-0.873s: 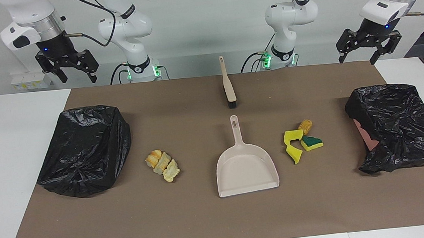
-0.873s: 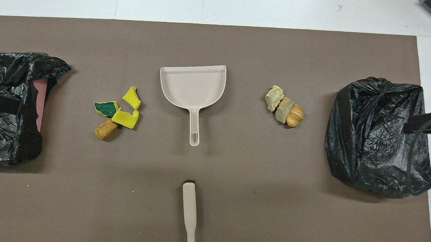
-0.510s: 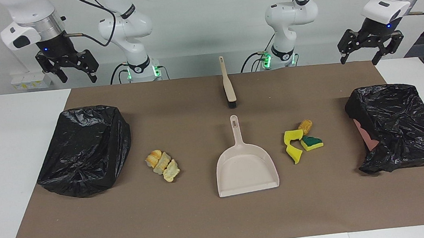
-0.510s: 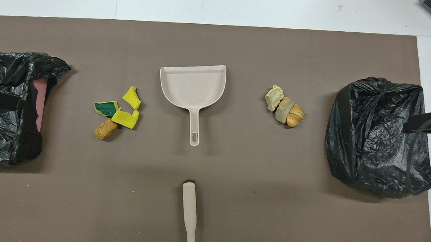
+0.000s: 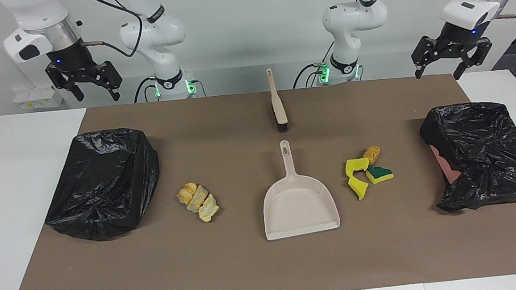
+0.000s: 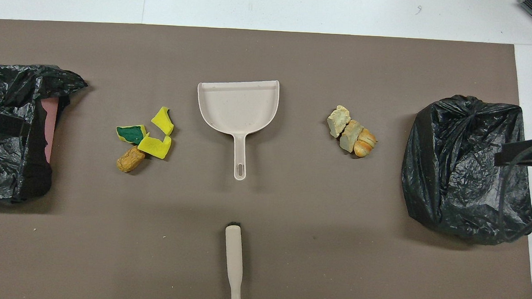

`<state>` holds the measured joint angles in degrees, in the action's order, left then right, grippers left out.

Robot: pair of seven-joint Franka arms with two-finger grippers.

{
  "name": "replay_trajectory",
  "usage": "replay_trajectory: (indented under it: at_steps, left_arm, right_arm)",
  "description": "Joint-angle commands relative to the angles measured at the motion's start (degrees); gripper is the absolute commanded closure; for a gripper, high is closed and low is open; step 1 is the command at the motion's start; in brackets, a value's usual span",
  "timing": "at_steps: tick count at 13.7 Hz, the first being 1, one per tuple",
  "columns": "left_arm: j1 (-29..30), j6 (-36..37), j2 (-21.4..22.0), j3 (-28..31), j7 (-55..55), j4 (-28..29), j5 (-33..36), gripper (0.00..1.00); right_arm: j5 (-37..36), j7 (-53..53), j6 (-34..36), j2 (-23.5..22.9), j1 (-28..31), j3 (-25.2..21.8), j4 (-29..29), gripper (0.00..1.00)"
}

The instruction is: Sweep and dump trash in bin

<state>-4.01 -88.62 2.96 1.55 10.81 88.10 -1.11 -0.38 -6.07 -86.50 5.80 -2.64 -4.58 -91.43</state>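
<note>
Both grippers, left (image 5: 452,61) and right (image 5: 89,86), raised, spread wide, empty. Trash at dustpan's (image 5: 300,207) three (image 5: 368,170) and nine o'clock (image 5: 198,202) in facing view. Risk: brush (image 5: 277,101) scattering light scraps past the pan.

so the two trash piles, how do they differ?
Colour: the pile toward the left arm's end is bright yellow and green sponge pieces plus an orange-brown lump; the pile toward the right arm's end is pale yellow-tan chunks.
Layout: the sponge pile is a loose cluster; the tan chunks touch in a short row.
Shared: both lie on the brown mat beside the dustpan, each between it and a black-bagged bin.
</note>
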Motion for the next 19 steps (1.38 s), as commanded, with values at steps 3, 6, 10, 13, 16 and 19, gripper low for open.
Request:
replay_trajectory:
  at_steps: [3, 6, 10, 13, 16, 19]
  left_arm:
    - [-0.1, -0.4, -0.2, 0.0, -0.3, -0.5, 1.3, 0.00]
    - [-0.4, -0.6, -0.2, -0.1, -0.3, -0.5, 2.6, 0.00]
    - [-0.4, -0.7, 0.3, -0.1, -0.2, 0.1, 2.5, 0.00]
    - [-0.7, -0.8, 0.4, -0.2, -0.7, 0.1, 2.1, 0.00]
    - [-0.6, -0.7, 0.5, -0.1, -0.7, 0.2, 2.1, 0.00]
    - [-0.6, -0.7, 0.5, -0.2, -0.7, 0.2, 2.1, 0.00]
  right_arm:
    - [0.3, 1.1, 0.0, 1.8, 0.4, 0.7, -3.1, 0.00]
    - [0.4, 0.8, 1.9, 2.4, 0.4, 2.2, -3.2, 0.00]
    - [0.4, 1.1, 1.3, 2.3, 0.4, 2.6, -3.2, 0.00]
    - [0.4, 1.1, 1.1, 2.2, 0.4, 2.6, -3.1, 0.00]
    - [0.4, 1.2, 0.9, 2.2, 0.4, 2.6, -3.1, 0.00]
    - [0.4, 0.9, 1.0, 2.2, 0.4, 2.6, -3.2, 0.00]
